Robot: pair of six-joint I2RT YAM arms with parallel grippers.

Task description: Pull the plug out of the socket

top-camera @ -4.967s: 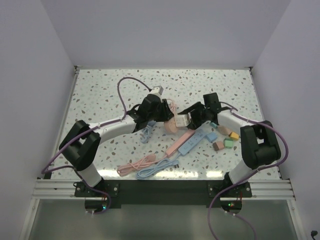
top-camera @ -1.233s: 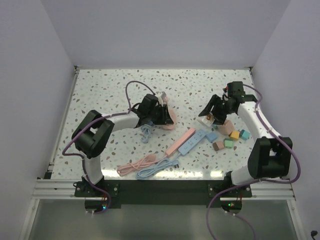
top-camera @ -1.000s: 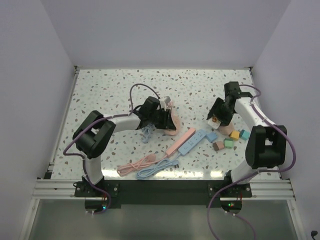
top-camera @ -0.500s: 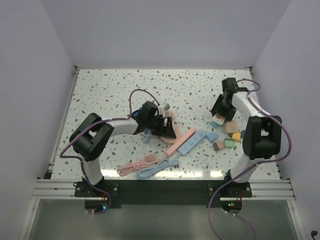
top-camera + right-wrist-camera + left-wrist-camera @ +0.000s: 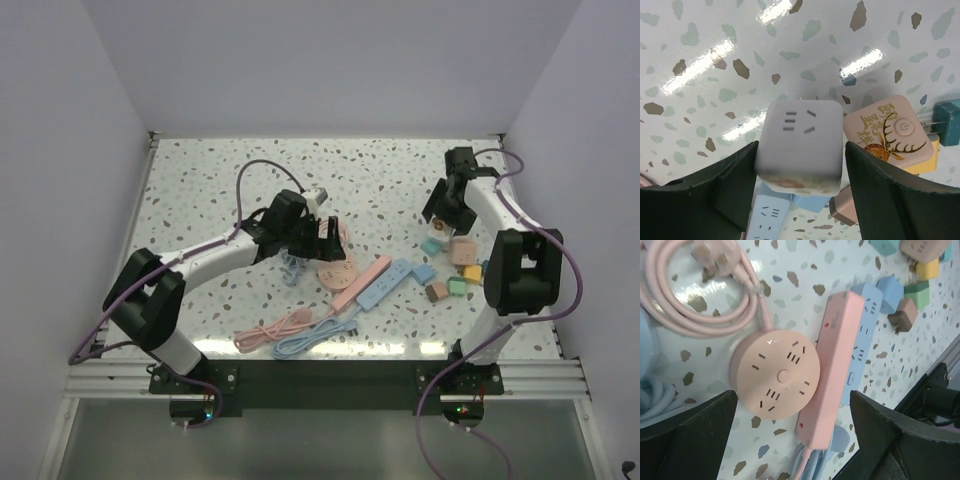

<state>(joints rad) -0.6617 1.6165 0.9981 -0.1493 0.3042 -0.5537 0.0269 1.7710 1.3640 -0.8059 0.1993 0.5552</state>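
Plug and socket apart; judged done bar letting go.

The left gripper (image 5: 792,395) hangs with its jaws spread wide and nothing in them, right over the round pink plastic socket (image 5: 776,374). The socket lies flat on the speckled table (image 5: 790,270), face bare, touching the long pink power strip (image 5: 832,365) on its right, with its coiled pink cable (image 5: 700,315) on the far side. The white cube plug (image 5: 801,142) sits well apart, far right, squarely between the fingers of the right gripper (image 5: 801,150), slots facing the camera. The jaws are partly open, each finger close on a flank. Pad contact is blurred, so I cannot tell if it is held. The right arm is nearer the plug.
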